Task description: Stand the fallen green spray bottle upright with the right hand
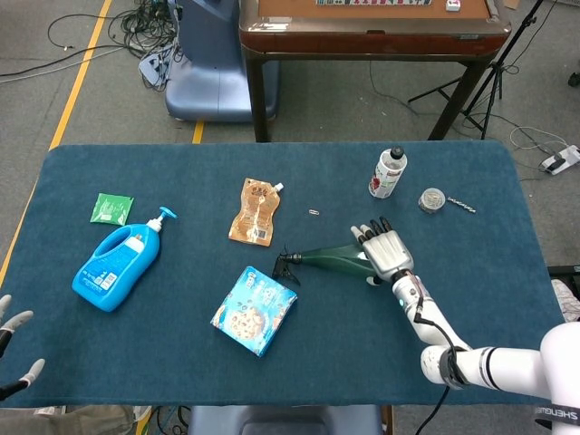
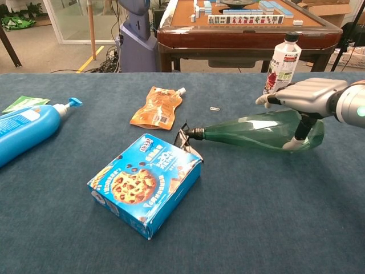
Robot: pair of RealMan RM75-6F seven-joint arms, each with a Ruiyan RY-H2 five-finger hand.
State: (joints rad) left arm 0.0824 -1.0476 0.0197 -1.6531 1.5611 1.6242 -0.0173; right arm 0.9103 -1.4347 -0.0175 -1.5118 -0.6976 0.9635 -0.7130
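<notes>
The green spray bottle [image 1: 331, 260] [image 2: 251, 132] lies on its side on the blue table [image 1: 181, 362], its black spray head [image 2: 187, 135] pointing left toward the cookie box. My right hand [image 1: 388, 254] [image 2: 308, 94] is open over the bottle's wide bottom end, with fingers laid over the top and the thumb pressed against the front side. The bottle's body rests on the cloth at that end. My left hand [image 1: 16, 349] shows only at the bottom left edge of the head view, fingers apart and holding nothing.
A blue cookie box [image 1: 255, 310] [image 2: 145, 182] lies just left of the spray head. An orange pouch [image 1: 254, 212], a blue pump bottle [image 1: 116, 261] and a green packet [image 1: 111, 208] lie further left. A white bottle [image 1: 388, 173] and a small tin [image 1: 432, 199] stand behind my right hand.
</notes>
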